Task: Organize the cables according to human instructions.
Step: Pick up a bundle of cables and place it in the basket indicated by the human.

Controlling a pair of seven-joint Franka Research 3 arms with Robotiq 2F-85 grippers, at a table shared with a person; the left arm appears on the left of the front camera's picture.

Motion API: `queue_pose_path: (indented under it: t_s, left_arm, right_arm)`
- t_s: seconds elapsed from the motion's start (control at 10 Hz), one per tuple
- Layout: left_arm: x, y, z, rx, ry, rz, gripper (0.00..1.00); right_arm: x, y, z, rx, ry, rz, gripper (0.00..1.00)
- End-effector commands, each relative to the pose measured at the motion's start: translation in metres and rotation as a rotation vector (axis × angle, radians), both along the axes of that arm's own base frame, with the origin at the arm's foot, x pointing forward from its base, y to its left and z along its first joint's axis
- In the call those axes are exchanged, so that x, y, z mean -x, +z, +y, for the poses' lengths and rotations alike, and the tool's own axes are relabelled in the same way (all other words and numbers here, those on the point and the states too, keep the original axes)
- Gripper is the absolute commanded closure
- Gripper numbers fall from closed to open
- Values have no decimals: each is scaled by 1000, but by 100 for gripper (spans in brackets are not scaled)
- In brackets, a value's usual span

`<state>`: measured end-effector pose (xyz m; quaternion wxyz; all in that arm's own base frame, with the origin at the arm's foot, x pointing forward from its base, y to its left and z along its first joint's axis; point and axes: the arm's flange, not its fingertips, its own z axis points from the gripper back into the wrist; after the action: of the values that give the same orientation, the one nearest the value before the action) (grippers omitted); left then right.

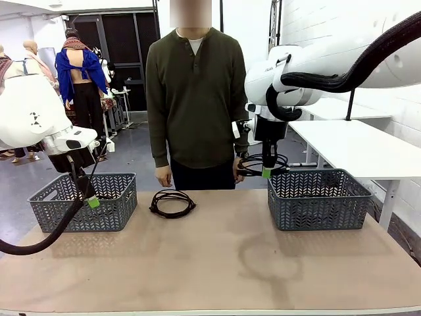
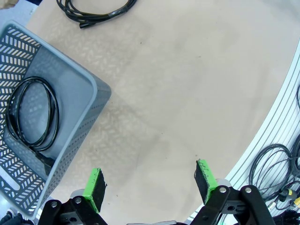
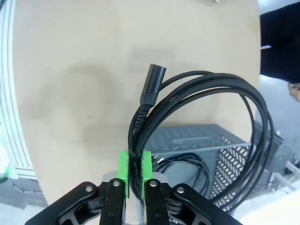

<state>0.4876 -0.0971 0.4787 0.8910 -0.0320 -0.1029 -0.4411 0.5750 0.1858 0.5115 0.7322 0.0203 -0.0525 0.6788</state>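
Clamped shut with the right end effector on the held cable, all strands pinched together between the green pads just behind the plug. Hanging over the far left corner of the right basket, toward the far right corner of the tabletop, above a second coil already lying inside. Judged light, limp and a little springy: likely to sag and fan open, so best gripped across the bundled strands as here, never by a single loop or by the plug. Pointing the plug out past the fingertips, with the loops swinging off to one side.

Spread wide and empty with the left end effector, well above the tabletop just in front of the left basket, with a stored cable coiled flat on its floor.

Lying flat near the far edge, left of centre, between the baskets: the loose cable, an oval with its long axis along that edge, just in front of the person. Probably easiest to take where the strands lie closest together.
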Motion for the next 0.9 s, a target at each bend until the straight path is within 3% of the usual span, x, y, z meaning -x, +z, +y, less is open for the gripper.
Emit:
queue_pose_path:
  t_s: [0.0, 0.3, 0.8]
  left_arm:
    - [0, 1, 1, -4, 2, 4, 0]
    - [0, 1, 1, -4, 2, 4, 0]
    - [0, 1, 1, -4, 2, 4, 0]
  right_arm:
    - [-4, 4, 4, 7, 10, 3, 100]
    - [1, 2, 4, -1, 7, -2, 100]
    - [9, 6, -69, 43, -21, -43, 100]
